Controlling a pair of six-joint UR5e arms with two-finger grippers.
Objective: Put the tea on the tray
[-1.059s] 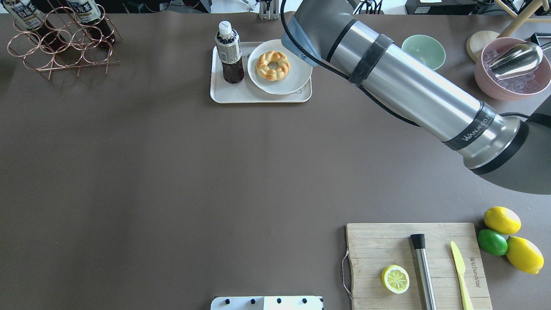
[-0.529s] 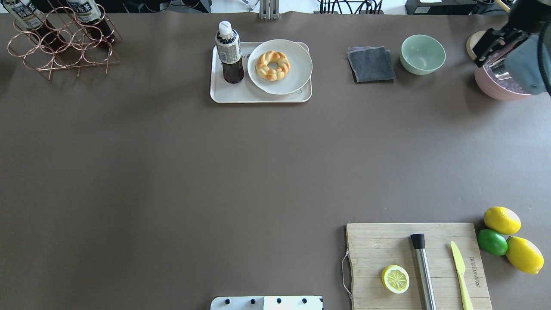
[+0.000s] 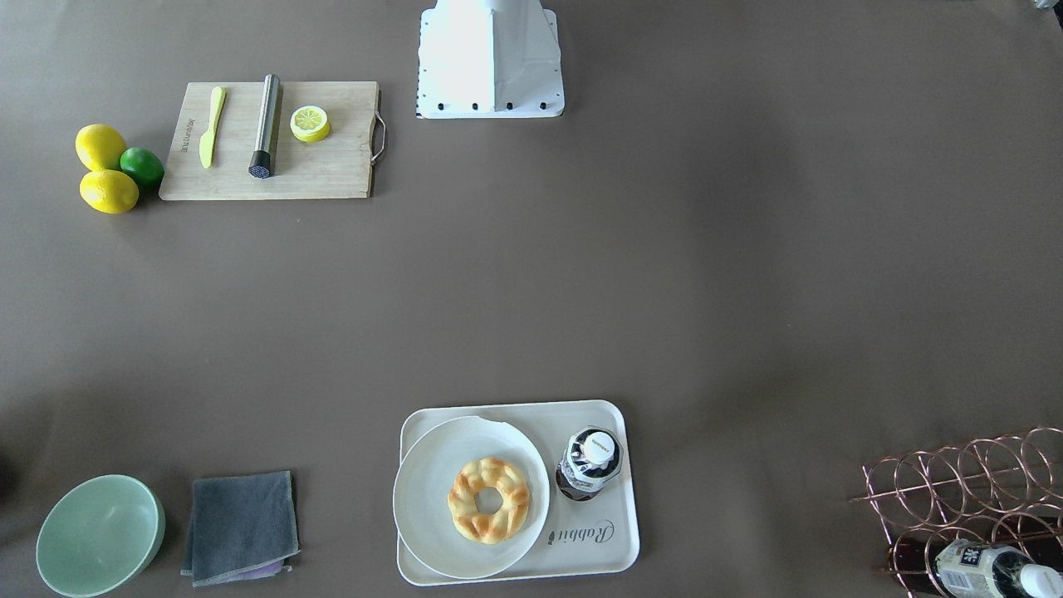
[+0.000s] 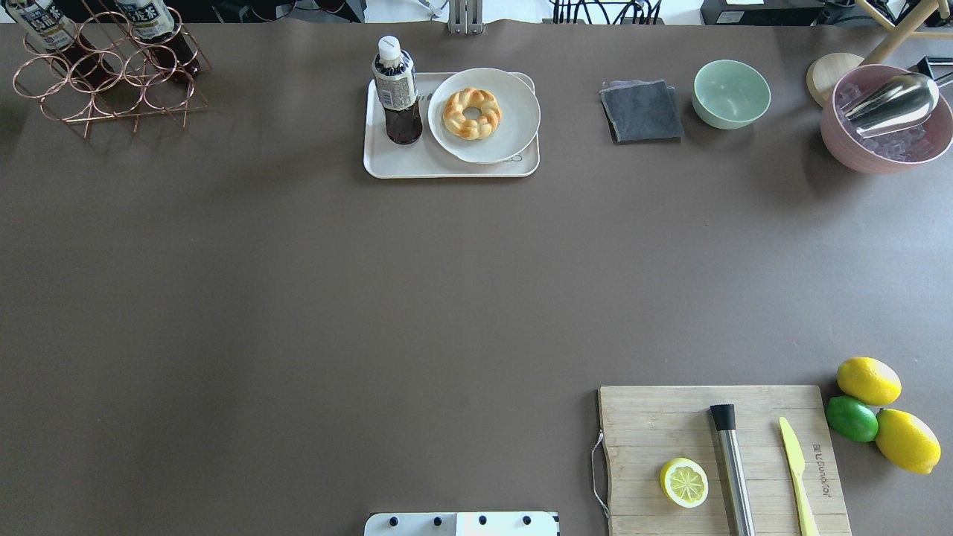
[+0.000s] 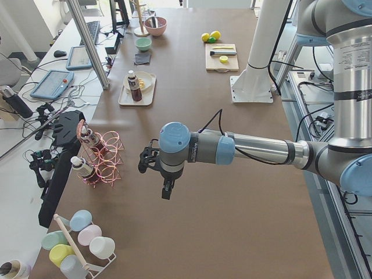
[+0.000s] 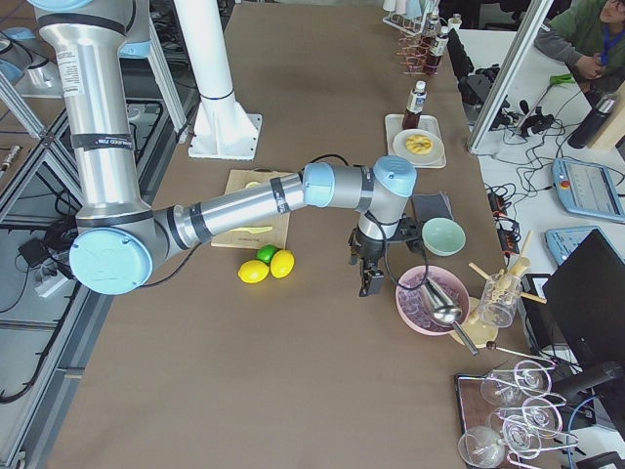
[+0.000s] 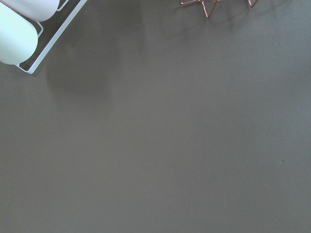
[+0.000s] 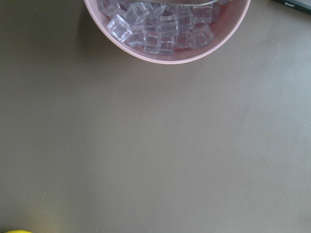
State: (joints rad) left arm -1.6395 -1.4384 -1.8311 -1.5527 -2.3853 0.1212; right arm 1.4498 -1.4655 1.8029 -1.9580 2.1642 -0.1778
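With the right gripper (image 6: 372, 283) now withdrawn beside the pink bowl (image 4: 849, 152), its opening impossible to tell, the tea (image 4: 394, 93) stands upright on the tray (image 4: 447, 167) far beyond it, so the placement looks finished.

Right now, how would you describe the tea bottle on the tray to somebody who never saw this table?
On the table, opposite the robot's base, lies a cream tray carrying a round plate with ring-shaped bread. The tea bottle stands upright on this tray, beside the plate. Similar bottles sit in the copper wire rack at the corner; only this one is on a tray.
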